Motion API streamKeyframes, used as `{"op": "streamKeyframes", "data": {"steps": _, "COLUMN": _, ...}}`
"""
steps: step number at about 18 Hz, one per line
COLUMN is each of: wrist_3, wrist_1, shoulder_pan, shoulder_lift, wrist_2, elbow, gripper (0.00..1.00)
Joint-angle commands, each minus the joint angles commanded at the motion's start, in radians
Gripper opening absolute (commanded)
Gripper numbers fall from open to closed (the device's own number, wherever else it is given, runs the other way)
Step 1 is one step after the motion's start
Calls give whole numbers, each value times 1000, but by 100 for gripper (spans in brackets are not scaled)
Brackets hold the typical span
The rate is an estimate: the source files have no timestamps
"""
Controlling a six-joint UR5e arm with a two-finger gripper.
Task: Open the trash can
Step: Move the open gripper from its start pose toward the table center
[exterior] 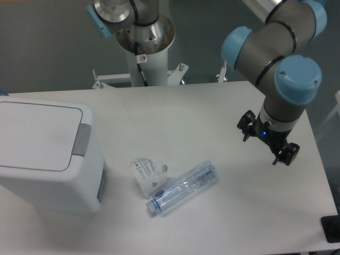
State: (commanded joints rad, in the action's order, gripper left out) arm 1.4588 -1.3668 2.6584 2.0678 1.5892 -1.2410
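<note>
Writing: none legible – bottle [181, 188] clear
Trash can [45, 154]: white, boxy, left – lid down, grey tab
Gripper [268, 142]: right, fingers spread, empty

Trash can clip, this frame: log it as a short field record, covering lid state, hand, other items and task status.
trash can: left side of table, lid shut
push tab: grey, on lid's right edge, untouched
hand: right side, far from the can, holding nothing; open or shut unclear
bottle: clear, lying on its side
wrapper: crumpled, touching the bottle
task status: not started
</note>
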Motion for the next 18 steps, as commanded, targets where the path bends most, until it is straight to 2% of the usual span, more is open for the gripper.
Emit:
{"op": "streamKeyframes", "data": {"steps": 4, "wrist_3": 79, "wrist_1": 1, "shoulder_pan": 6, "shoulder_lift": -9, "wrist_2": -2, "elbow": -17, "gripper": 100}}
{"op": "streamKeyframes", "data": {"steps": 5, "wrist_3": 104, "wrist_1": 32, "shoulder_pan": 5, "shoulder_lift": -9, "wrist_2": 1, "elbow": -43, "gripper": 100}}
{"op": "streamKeyframes", "data": {"steps": 7, "wrist_3": 77, "wrist_1": 145, "shoulder_pan": 3, "shoulder_lift": -9, "wrist_2": 2, "elbow": -74, "gripper": 100}}
{"op": "streamKeyframes", "data": {"steps": 10, "wrist_3": 43, "wrist_1": 156, "shoulder_pan": 8, "shoulder_lift": -46, "wrist_2": -5, "elbow": -133, "gripper": 100}}
{"op": "streamKeyframes", "data": {"steps": 18, "wrist_3": -63, "wrist_1": 158, "shoulder_pan": -2, "shoulder_lift": -54, "wrist_2": -9, "elbow": -181, "gripper": 100}}
